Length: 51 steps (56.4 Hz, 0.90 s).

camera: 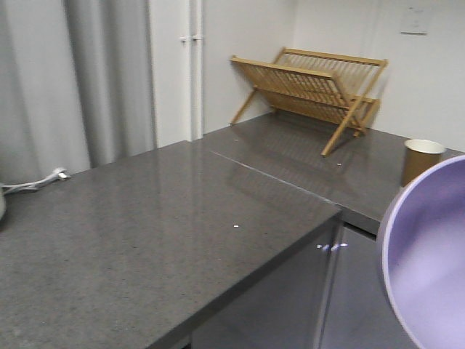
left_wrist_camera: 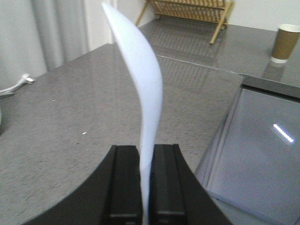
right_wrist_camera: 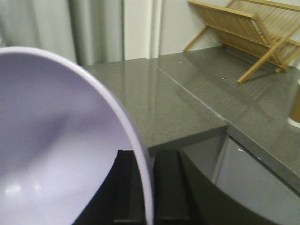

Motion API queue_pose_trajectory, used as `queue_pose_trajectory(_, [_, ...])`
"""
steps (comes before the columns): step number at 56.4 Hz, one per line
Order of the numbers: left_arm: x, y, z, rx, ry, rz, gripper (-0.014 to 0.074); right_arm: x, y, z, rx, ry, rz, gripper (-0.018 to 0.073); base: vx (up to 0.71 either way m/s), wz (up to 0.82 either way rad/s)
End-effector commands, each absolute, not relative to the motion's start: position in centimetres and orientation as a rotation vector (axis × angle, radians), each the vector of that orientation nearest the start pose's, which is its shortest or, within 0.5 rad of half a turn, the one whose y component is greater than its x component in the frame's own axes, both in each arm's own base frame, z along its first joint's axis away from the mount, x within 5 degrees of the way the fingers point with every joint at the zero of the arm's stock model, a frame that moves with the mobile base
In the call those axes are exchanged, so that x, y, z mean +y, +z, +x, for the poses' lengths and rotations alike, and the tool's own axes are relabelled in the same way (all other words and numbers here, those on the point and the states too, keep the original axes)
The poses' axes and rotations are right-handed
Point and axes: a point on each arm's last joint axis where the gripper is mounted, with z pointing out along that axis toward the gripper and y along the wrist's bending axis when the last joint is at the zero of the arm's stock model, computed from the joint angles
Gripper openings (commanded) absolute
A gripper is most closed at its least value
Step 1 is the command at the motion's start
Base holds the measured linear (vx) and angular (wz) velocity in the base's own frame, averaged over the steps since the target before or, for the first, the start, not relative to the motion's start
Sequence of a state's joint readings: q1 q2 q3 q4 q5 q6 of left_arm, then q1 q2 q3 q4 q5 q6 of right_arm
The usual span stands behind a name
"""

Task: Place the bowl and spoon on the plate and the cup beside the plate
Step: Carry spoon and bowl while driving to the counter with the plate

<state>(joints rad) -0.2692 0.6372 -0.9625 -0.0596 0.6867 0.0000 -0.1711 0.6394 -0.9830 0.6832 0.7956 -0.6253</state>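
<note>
No readable text, labels or numbers anywhere.

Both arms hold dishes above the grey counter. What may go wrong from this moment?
1. The right gripper pinches the small lavender-purple bowl only by its thin rim, and the left gripper holds the round pale blue plate the same way; either may slip or swing.
2. The brown paper cup stands on the grey counter at the right, beyond the bowl; the right gripper may knock it over.
</note>
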Motion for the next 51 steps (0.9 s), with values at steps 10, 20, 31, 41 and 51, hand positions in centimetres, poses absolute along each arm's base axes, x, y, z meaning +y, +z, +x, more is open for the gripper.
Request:
queue_pose_trajectory(10, [-3.16,43.29,9.87,1.726,-0.279,0.218,-0.0006,2.39,44.24,9.87,1.680,0.227,-0.235,-0.0009,-0.02,-0.68])
queue_pose_trajectory(20, [-3.16,43.29,9.87,1.726,-0.279,0.218,-0.0006,2.40,44.23,9.87,1.681,0.227,-0.236,-0.0009,0.02,-0.56])
queue_pose_trajectory(31, [-3.16,43.29,9.87,1.726,-0.279,0.218,-0.0006,2.40,44.23,9.87,1.681,0.227,-0.236,-0.0009,0.07,-0.46])
queue_pose_trajectory(41, [-3.16,43.29,9.87,1.726,-0.279,0.218,-0.0006,2.40,44.23,9.87,1.681,0.227,-0.236,-0.0009,0.12,-0.39])
queue_pose_trajectory(51, [-3.16,43.29,9.87,1.726,-0.279,0.218,-0.0006,2.40,44.23,9.87,1.681,0.227,-0.236,-0.0009,0.16,-0.44])
